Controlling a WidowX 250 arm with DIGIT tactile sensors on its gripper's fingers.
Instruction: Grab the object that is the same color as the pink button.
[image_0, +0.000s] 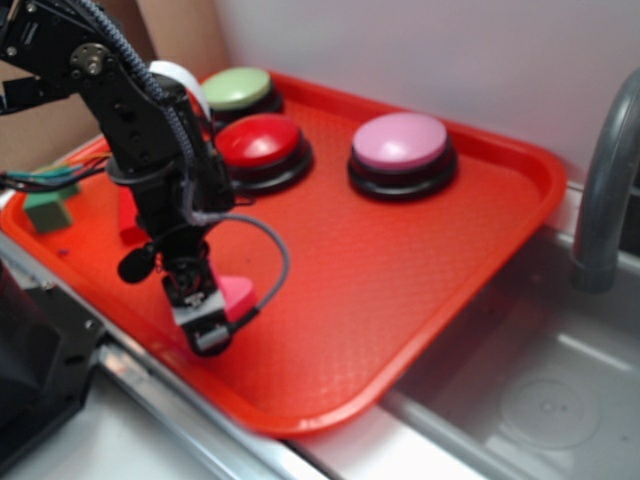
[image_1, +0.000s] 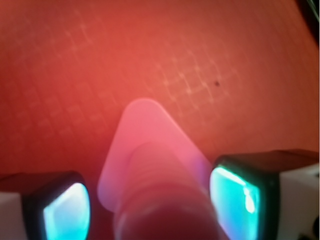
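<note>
Nearest the wrist lens: ribbed peg of pink toy bolt (image_1: 165, 200), blurred, rising between the fingers (image_1: 65, 212), one at 8 o'clock, one at 4 o'clock. Fingers spread wide, gap visible only on the left side, apparently no contact yet. Bolt base flat on red tray (image_1: 200, 60), not lifted. Exterior view: gripper (image_0: 205, 320) down at bolt (image_0: 238, 295), pink button (image_0: 401, 141) well apart at 1 o'clock. Approach and straddle judged done; closing and lifting left.

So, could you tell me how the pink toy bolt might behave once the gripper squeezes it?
The pink toy bolt looks like rigid plastic, so probably stiff and light. Its ribbed peg should resist slipping between the fingers. The broad triangular base suggests it won't tip easily.
</note>
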